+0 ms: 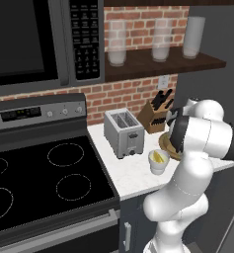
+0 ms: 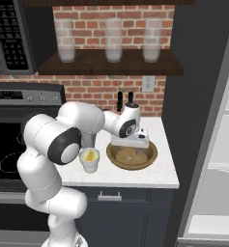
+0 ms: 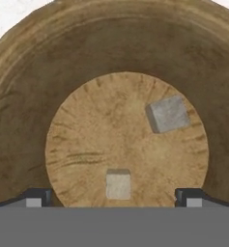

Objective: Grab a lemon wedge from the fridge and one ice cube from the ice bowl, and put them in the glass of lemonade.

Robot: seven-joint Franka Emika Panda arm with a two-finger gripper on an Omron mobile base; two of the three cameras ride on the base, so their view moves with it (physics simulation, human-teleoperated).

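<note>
The fridge is standing open at the counter's right end. The ice bowl is sitting near the counter's front right corner, and the gripper is hanging just over it, jaws spread wide and holding nothing. The glass of lemonade is standing just left of the bowl, a lemon wedge lying inside. Two ice cubes are resting on the bowl's floor, one between the fingertips.

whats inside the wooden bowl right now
Two ice cubes lie on the ice bowl floor: one grey cube, one paler cube between the open gripper tips. The nearest floor is hidden.
</note>
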